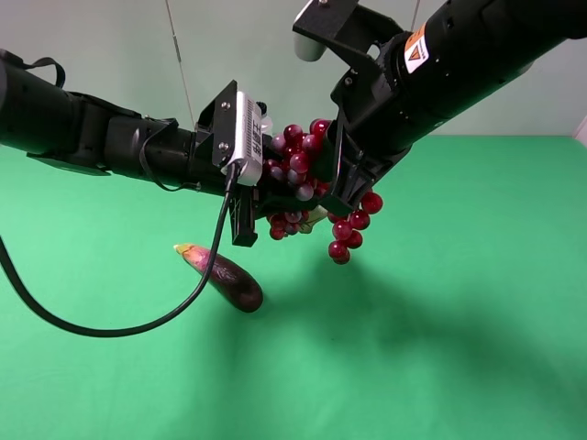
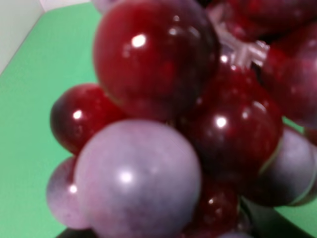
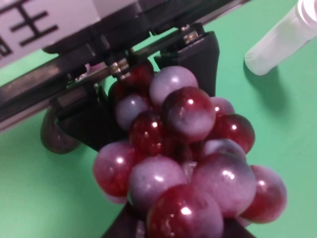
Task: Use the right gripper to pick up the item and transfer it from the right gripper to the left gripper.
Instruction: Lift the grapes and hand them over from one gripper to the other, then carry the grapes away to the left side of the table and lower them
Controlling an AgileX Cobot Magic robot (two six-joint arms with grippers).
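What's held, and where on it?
Grapes, in the air: right claw grips one end; left claw straddles the other end, closure unclear.

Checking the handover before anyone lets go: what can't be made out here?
Tips of the left tool: left wrist view, blurred grapes fill the frame.
Grip of the right tool: exterior high, its own jaws cover it.
Bottle: right wrist view, cut off by the edge.

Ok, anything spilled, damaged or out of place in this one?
Nothing stands out. The grape bunch hangs whole in the air between the left gripper and right gripper; no loose grapes show on the green cloth. The eggplant lies there intact, apart from both.
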